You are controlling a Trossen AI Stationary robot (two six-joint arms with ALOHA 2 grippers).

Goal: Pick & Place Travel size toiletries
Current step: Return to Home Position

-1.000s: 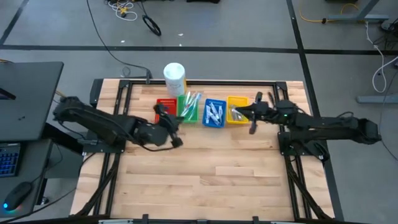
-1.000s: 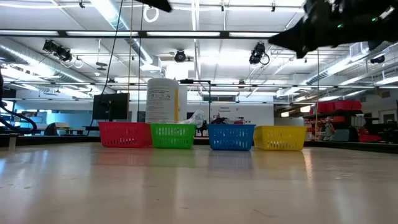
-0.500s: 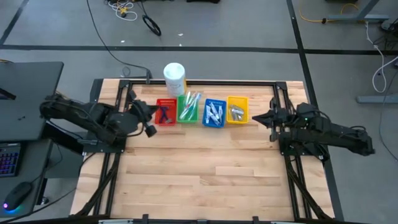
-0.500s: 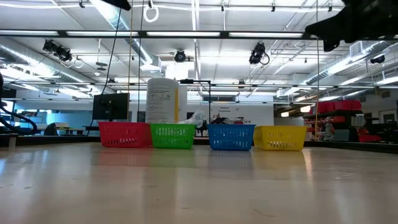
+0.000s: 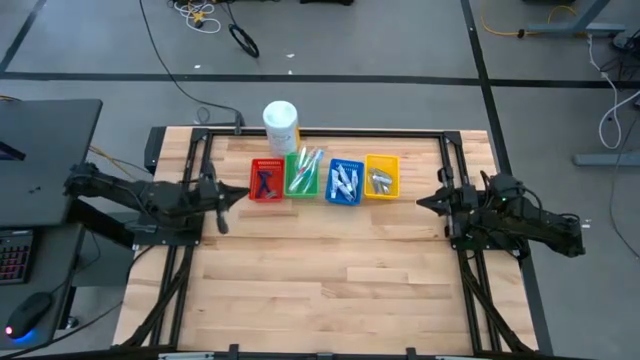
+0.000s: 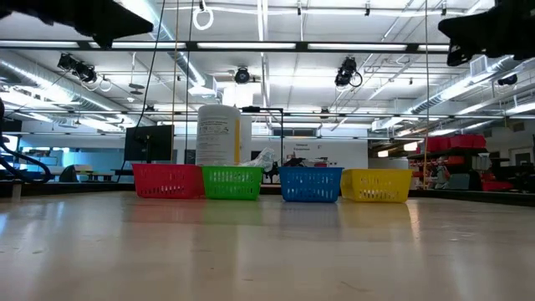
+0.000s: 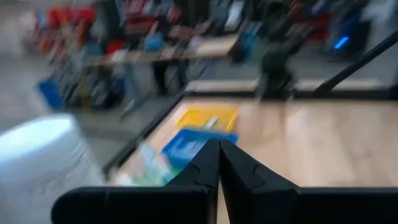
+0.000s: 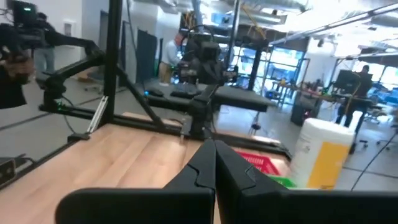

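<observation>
The travel size toiletries (image 5: 343, 180) are lying sorted in four bins lined up along the table's (image 5: 330, 270) far edge. Dark blue razors (image 5: 264, 183) are in the red bin (image 6: 167, 181), toothbrushes (image 5: 306, 166) in the green bin (image 6: 231, 183), white tubes in the blue bin (image 6: 311, 185), and silvery pieces (image 5: 380, 181) in the yellow bin (image 6: 376, 186). A white canister (image 5: 281, 120) is standing behind the row. The left gripper (image 7: 219, 146) is hovering just beside the red bin, clenched on nothing. The right gripper (image 8: 214, 145) is hovering near the yellow bin, likewise clenched and empty.
</observation>
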